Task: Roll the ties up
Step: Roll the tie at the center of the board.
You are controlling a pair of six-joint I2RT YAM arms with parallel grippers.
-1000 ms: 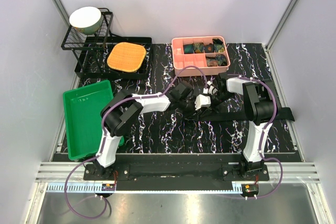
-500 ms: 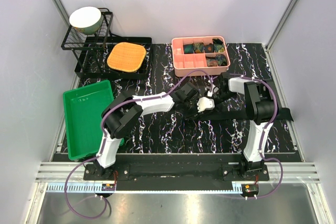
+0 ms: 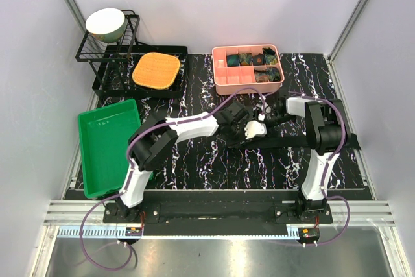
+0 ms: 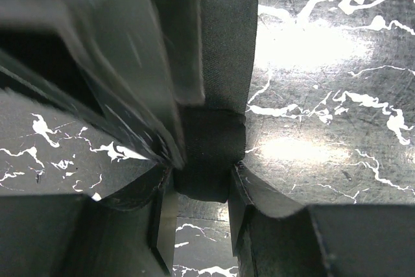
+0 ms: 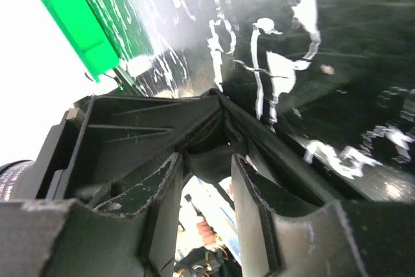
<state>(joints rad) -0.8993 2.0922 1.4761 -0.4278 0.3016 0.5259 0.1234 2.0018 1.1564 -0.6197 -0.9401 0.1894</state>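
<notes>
Top external: the left end effector (image 3: 240, 128) was brought nearer the right end effector (image 3: 260, 124) than before; both were clenched on the black tie (image 4: 211, 157).

Black marble-pattern table (image 3: 194, 160). Near left: green tray (image 3: 104, 154). Far left: wire rack (image 3: 87, 53), black tray (image 3: 165, 90) beside it. Far right: pink divided box (image 3: 224, 85). Mid right: black tie (image 3: 285, 142) flat, running left-right.

I can't read a word, label, brand or number anywhere: not on the tie (image 3: 285, 141), the pink box (image 3: 220, 83), the green tray (image 3: 107, 150) or the worktop (image 3: 194, 160).
</notes>
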